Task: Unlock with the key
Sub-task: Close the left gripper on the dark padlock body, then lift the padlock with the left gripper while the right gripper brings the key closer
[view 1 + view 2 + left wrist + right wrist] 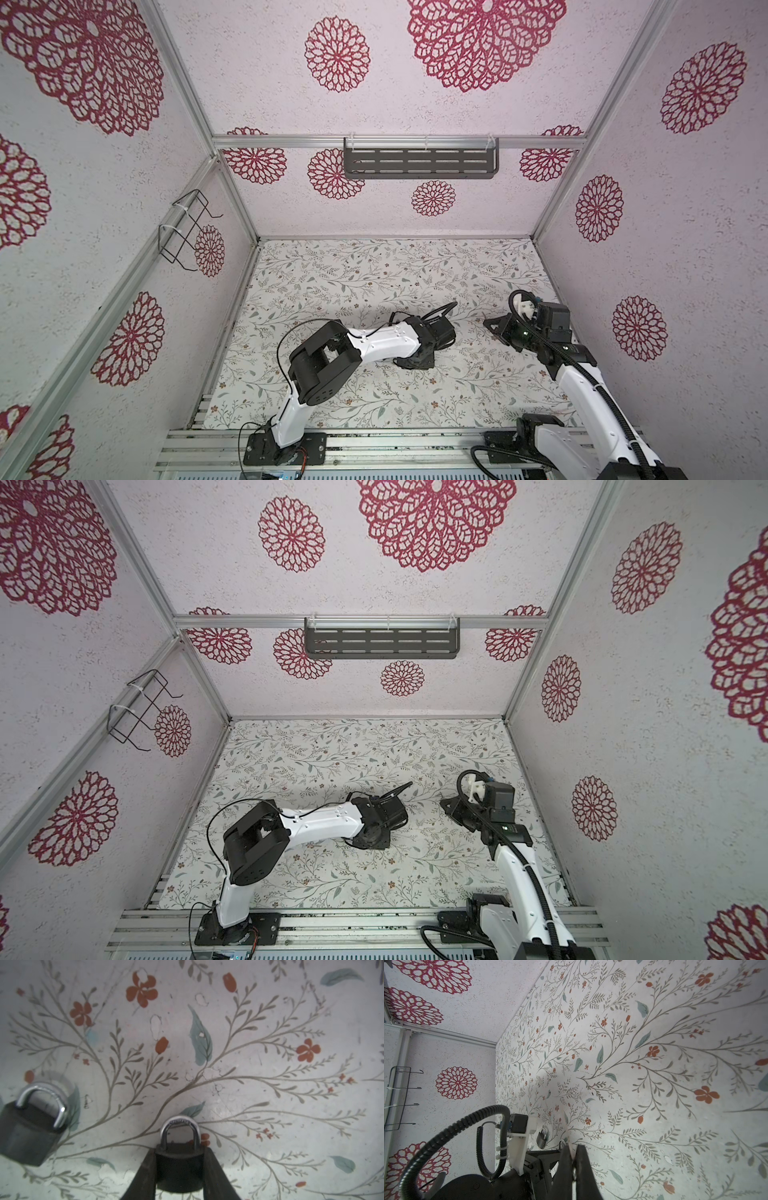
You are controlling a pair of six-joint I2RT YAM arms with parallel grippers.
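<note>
Black small padlock (179,1167), pinched by its body in the left jaws, low at the table (249,1084); right jaws pressed together on a thin pale sliver (571,1147), presumably the key. Hold steady; insert squarely.
</note>
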